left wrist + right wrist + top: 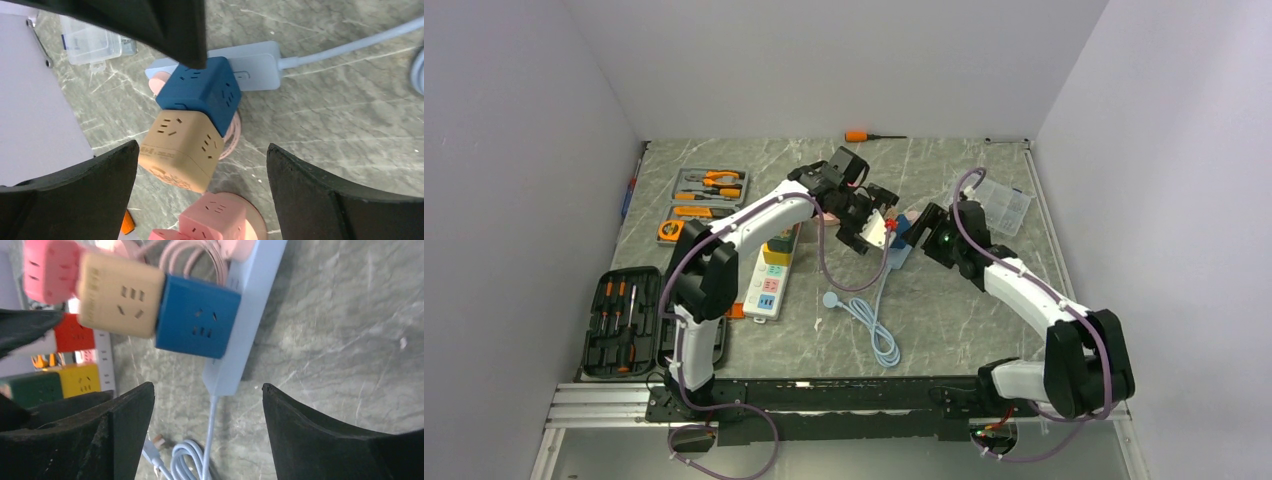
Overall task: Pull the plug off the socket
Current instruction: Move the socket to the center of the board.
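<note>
The socket is a long white strip lying left of centre, and its edge shows at the left of the right wrist view. Red, yellow and green cube plugs sit on it. My left gripper is open and empty to its right, above a tan cube and a pink cube. My right gripper is also open and empty. It hangs over the cable end of a light-blue strip. A dark blue cube sits on that strip.
The pink cube rests on a round pink disc. A coiled light-blue cable lies near the front. Tool trays and a black screwdriver case are at the left. A clear box sits at the right, an orange screwdriver at the back.
</note>
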Tool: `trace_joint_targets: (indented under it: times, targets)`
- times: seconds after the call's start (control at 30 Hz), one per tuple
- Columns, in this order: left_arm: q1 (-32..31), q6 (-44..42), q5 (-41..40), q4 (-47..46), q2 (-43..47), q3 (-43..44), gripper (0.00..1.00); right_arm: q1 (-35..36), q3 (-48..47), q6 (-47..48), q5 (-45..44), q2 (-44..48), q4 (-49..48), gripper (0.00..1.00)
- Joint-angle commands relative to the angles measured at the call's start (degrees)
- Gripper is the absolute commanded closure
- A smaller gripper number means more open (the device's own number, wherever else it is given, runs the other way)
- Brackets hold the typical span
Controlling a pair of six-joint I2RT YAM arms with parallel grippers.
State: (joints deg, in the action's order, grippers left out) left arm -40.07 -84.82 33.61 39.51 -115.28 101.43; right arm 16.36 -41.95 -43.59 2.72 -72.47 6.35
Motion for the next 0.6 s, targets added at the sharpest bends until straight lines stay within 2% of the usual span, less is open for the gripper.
trace_joint_targets:
  times: [0.0, 0.2, 0.37, 0.57]
  targets:
    - [1.00, 0.90, 2.67, 3.46, 6.79, -1.63, 0.01, 1.13, 2.75, -2.84, 5.73, -2.50, -6.05, 0.18]
    - [4.47, 6.89, 1.56, 3.84, 14.15, -4.59, 0.01, 6.07, 3.72, -4.12, 1.71, -7.16, -9.49, 0.19]
    - [7.60, 11.22, 0.23, 2.31, 22.76, -10.15, 0.01, 6.71, 5.38, -6.00, -1.52, -11.14, -15.15, 0.20]
    - [9.43, 13.57, -2.05, 2.32, 33.53, -17.55, 0.01, 6.89, 3.40, -6.85, -5.74, -15.88, -16.47, 0.21]
